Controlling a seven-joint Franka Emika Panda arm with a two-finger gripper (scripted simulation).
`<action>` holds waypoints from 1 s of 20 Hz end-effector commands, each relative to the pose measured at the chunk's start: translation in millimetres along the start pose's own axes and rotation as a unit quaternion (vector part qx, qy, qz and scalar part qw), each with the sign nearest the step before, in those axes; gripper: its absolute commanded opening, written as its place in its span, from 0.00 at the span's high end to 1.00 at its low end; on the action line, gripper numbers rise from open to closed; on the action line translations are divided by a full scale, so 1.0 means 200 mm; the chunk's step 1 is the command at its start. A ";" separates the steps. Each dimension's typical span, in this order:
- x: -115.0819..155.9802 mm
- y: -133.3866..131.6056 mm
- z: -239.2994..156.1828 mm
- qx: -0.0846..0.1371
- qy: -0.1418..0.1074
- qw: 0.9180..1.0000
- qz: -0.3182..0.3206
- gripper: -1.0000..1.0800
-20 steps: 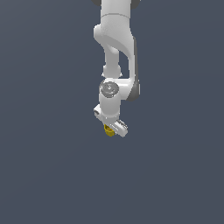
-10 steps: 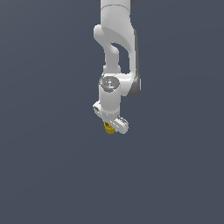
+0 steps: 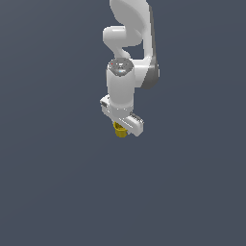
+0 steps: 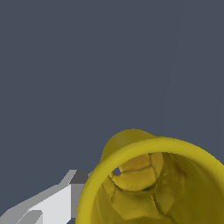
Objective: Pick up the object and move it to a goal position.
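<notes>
The object, a small mustard-yellow cup (image 3: 119, 131), hangs just under the white gripper (image 3: 122, 129) in the middle of the exterior view. Only part of the cup shows below the gripper's body. The gripper is shut on it. In the wrist view the cup (image 4: 154, 183) fills the lower right of the frame close up, its hollow inside and thick rim facing the camera. One white finger (image 4: 57, 203) shows pressed against the cup's outer wall. The other finger is hidden.
The white arm (image 3: 126, 72) comes down from the top of the exterior view. Around it there is only a uniform dark grey-blue background, with no edges or other objects showing.
The gripper has risen in the exterior view, carrying the cup up with it. The arm looks larger than a second ago.
</notes>
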State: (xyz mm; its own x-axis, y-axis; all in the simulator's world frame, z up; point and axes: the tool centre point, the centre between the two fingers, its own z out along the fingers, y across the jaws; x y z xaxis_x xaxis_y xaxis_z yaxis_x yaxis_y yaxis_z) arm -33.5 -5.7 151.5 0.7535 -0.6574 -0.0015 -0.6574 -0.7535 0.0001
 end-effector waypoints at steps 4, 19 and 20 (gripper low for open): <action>-0.02 0.01 -0.32 0.000 0.001 1.000 0.000 1.00; -0.08 0.03 -1.15 0.000 0.001 1.000 0.001 1.00; -0.08 0.03 -1.20 0.000 0.001 1.000 0.001 1.00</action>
State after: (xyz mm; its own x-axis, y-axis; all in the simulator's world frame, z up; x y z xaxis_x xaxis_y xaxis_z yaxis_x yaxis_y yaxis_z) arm -48.6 -0.7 374.9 0.7524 -0.6587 0.0008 -0.6587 -0.7524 0.0010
